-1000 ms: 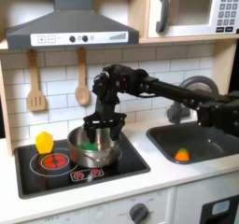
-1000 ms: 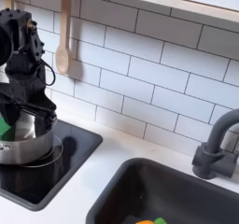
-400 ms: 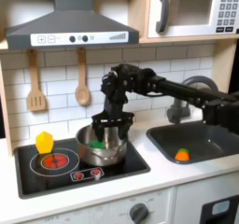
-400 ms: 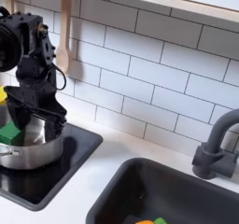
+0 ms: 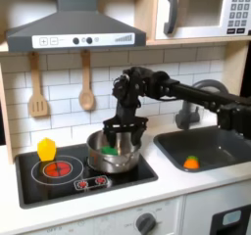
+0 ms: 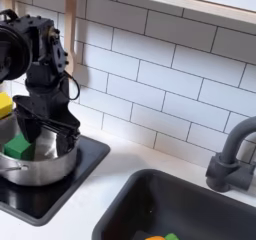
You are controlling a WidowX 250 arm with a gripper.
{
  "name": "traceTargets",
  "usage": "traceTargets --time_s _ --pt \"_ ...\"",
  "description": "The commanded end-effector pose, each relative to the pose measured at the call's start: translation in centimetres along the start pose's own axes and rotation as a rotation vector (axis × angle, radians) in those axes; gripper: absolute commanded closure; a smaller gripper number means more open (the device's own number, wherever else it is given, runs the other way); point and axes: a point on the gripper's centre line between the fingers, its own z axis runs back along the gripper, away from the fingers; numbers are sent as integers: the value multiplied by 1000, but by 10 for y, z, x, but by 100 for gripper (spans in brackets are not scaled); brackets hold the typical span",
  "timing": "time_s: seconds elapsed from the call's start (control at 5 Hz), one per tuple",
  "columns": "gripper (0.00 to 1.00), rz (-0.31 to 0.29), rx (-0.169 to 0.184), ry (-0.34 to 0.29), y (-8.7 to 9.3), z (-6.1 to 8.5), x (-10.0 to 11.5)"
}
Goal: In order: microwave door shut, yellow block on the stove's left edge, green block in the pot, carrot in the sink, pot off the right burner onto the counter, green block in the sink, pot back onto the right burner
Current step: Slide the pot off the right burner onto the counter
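I see the gripper (image 5: 123, 131) with fingers apart inside the pot's (image 6: 40, 164) rim; the pot sits upright, the green block (image 6: 17, 145) flat inside.

First exterior view: frontal, set back, facing the tiled wall; takes in range hood (image 5: 74, 28), microwave (image 5: 201, 12), stove (image 5: 83, 170) and sink (image 5: 211, 146). Second exterior view: closer, lower, angled from the sink (image 6: 165, 209) side toward the same wall. Shared by both exterior views: pot (image 5: 113, 153) (image 6: 38, 164), arm, stove corner (image 6: 85, 159), sink, faucet (image 6: 232, 154).
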Motion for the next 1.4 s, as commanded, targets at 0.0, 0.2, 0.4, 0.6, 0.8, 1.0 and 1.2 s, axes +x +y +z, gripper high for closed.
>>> traceTargets --time_s 0.0,0.2,0.4,0.6,0.8,1.0,1.2 --pt "0 -45 -25 3 -20 -1 -4" --pt "0 -54 -33 0 -29 -2 -5" --pt "0 -75 -41 -2 -39 -1 -6" --pt "0 -93 -45 -9 -47 -1 -5" --pt "0 -101 -51 -13 -52 -1 -5" --pt "0 -112 -67 -14 -62 -2 -6" --pt "0 -112 -80 -22 -69 -1 -6"
